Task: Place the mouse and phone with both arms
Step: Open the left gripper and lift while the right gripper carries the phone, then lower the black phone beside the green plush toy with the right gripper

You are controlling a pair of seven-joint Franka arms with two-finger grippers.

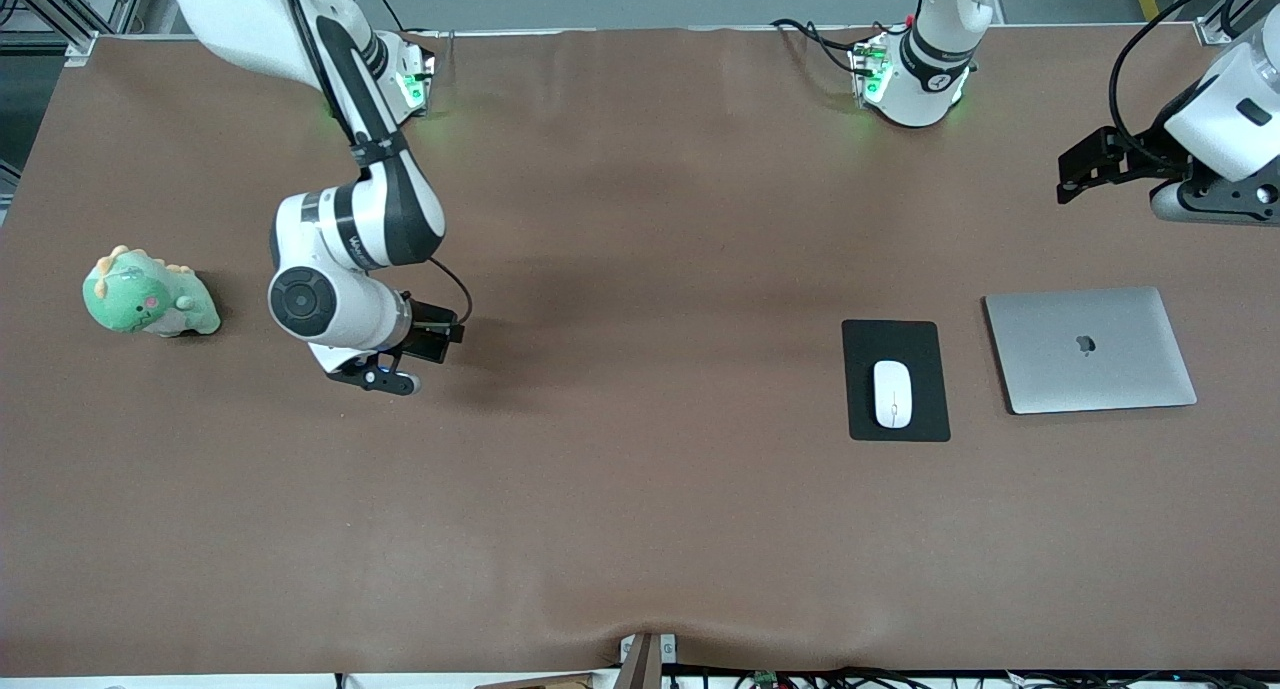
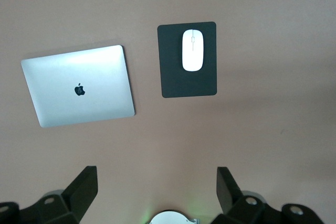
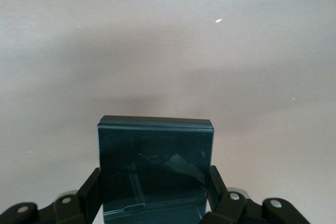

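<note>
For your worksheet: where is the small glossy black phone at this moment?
The small glossy black phone is held in the right gripper, above the bare brown table near the green plush dinosaur.

A robotics lab, plainly. Two white arms (image 1: 350, 219) stand bolted at a brown-covered table (image 1: 640, 529), bases glowing green, with aluminium framing (image 1: 60, 9) and loose cables (image 1: 800, 677) around its edges.

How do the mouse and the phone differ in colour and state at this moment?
The mouse is glossy white and oval; the phone is a dark rectangular slab. The mouse lies free on the black mouse pad; the phone is clamped in the right claw above bare table. Both are small and glossy.
</note>
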